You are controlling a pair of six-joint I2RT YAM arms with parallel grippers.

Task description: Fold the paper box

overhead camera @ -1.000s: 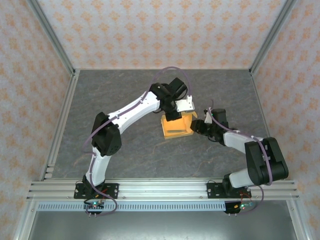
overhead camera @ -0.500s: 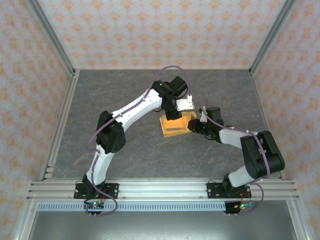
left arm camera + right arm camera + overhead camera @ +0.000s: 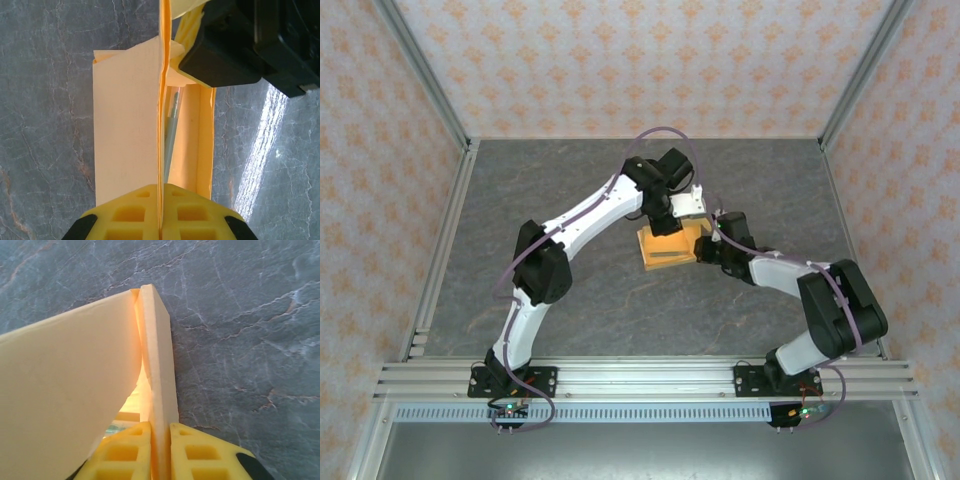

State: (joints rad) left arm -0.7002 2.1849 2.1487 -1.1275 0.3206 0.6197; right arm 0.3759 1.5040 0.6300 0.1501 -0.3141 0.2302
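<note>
The orange-yellow paper box (image 3: 666, 250) lies partly folded on the grey table, between the two arms. My left gripper (image 3: 671, 222) comes down on its far side. In the left wrist view this gripper (image 3: 161, 189) is shut on a thin upright flap (image 3: 161, 100), with the open box body (image 3: 127, 125) lying below it. My right gripper (image 3: 706, 246) reaches in from the box's right side. Seen from the right wrist, it (image 3: 160, 427) is partly open around the box's side wall (image 3: 158, 355), and a curved flap (image 3: 65, 390) rises to the left. A black part of the right arm (image 3: 235, 45) sits close to the box.
Grey marbled table (image 3: 570, 180) lies all round the box. Aluminium rails (image 3: 440, 240) and patterned walls bound the left, right and far sides. The arm bases (image 3: 640, 380) stand at the near edge.
My right gripper has moved in leftward and partly closed around the box's side wall. The box and the left gripper have shifted slightly toward the far side.
</note>
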